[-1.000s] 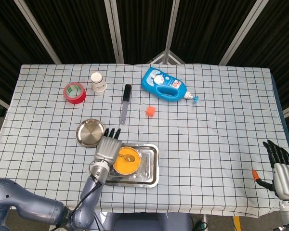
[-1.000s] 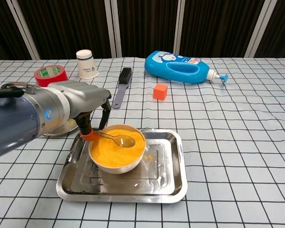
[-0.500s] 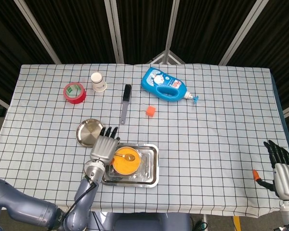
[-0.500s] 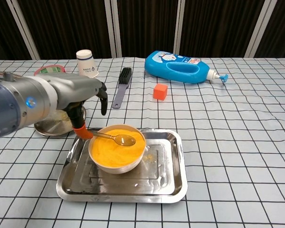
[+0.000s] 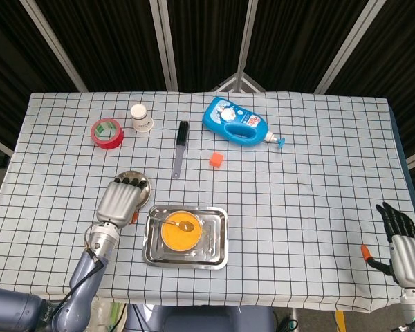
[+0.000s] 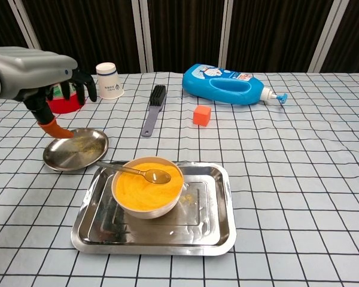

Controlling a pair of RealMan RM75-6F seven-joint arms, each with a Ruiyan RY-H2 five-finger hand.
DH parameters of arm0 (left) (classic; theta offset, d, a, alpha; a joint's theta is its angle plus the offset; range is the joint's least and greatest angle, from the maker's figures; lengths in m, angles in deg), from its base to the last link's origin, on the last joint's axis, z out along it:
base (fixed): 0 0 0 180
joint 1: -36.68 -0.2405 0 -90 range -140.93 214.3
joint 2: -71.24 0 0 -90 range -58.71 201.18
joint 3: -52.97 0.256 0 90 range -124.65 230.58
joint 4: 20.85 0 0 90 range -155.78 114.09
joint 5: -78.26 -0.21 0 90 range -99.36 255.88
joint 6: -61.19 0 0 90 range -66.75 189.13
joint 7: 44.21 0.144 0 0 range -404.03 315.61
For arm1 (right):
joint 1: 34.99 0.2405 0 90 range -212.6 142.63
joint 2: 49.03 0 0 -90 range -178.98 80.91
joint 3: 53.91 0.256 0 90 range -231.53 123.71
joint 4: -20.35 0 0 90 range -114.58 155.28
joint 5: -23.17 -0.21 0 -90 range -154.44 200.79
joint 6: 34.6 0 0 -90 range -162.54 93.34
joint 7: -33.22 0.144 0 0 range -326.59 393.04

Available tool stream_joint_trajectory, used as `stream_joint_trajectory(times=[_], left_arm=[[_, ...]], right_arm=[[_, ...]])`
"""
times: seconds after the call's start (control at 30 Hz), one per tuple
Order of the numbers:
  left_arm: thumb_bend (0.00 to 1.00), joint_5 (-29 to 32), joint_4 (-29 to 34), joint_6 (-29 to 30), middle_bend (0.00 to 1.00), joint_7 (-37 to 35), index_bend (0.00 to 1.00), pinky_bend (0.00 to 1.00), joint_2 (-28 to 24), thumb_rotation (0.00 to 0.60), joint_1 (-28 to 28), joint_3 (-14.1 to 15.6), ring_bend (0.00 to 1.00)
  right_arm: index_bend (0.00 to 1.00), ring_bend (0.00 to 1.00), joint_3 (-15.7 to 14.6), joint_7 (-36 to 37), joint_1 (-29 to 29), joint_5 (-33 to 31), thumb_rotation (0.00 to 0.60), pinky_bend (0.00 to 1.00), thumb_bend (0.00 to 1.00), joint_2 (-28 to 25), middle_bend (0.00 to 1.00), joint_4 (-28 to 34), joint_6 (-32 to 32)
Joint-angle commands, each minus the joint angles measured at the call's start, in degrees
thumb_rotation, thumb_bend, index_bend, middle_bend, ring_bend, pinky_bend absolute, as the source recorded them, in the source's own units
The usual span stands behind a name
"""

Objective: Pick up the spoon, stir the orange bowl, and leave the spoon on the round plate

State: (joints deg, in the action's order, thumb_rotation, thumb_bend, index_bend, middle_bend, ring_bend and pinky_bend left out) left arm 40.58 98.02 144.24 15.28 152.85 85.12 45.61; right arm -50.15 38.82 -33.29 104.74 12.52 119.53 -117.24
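1. Dark curtains hang behind a desk (image 5: 318,207) covered with a checked cloth.
2. An orange bowl (image 6: 147,186) stands in a metal tray (image 6: 215,233); the spoon (image 6: 140,173) lies across the bowl, with its scoop over the orange filling and its handle on the rim.
3. The spoon's long axis runs from the bowl's middle toward the left, handle end pointing toward the round plate (image 6: 60,160) beside the tray.
4. The left robot hand (image 5: 121,202) hovers over the plate with fingers apart, holding nothing.
5. The right robot hand (image 5: 400,238) is seen at the desk's near right edge, spread and empty.
6. The spoon is judged light, stiff and probably slick; the bare handle end offers the best pinch.
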Motion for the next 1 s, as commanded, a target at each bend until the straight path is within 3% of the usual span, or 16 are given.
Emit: stream_joint_trajectory(times=[0.03, 0.23, 0.43, 1.0], left_arm=[[0.33, 1.81, -0.83, -2.39, 0.98, -1.37, 0.39, 0.96, -1.23, 0.6, -0.47, 0.34, 0.96], [0.36, 6.84, -2.39, -4.22, 1.0, 0.37, 0.48, 1.0, 0.7, 0.6, 1.18, -0.38, 1.0], [0.39, 11.23, -3.14, -4.62, 1.0, 2.5, 0.49, 1.0, 3.7, 0.6, 3.44, -1.68, 1.0], [0.48, 15.5, -6.71, -2.05, 1.0, 6.43, 0.47, 1.0, 10.76, 0.6, 7.6, -2.99, 1.0]], right_arm=[[0.0, 0.0, 0.01, 0.0, 0.0, -0.05, 0.6, 0.0, 0.39, 0.02, 0.0, 0.02, 0.01], [0.0, 0.0, 0.08, 0.33, 0.02, -0.07, 0.6, 0.0, 0.39, -0.06, 0.0, -0.13, 0.01], [0.0, 0.0, 0.11, 0.59, 0.04, 0.04, 0.6, 0.0, 0.39, -0.09, 0.0, -0.23, -0.04], [0.0, 0.0, 0.04, 0.86, 0.08, -0.04, 0.6, 0.0, 0.39, -0.16, 0.0, -0.13, 0.2]])
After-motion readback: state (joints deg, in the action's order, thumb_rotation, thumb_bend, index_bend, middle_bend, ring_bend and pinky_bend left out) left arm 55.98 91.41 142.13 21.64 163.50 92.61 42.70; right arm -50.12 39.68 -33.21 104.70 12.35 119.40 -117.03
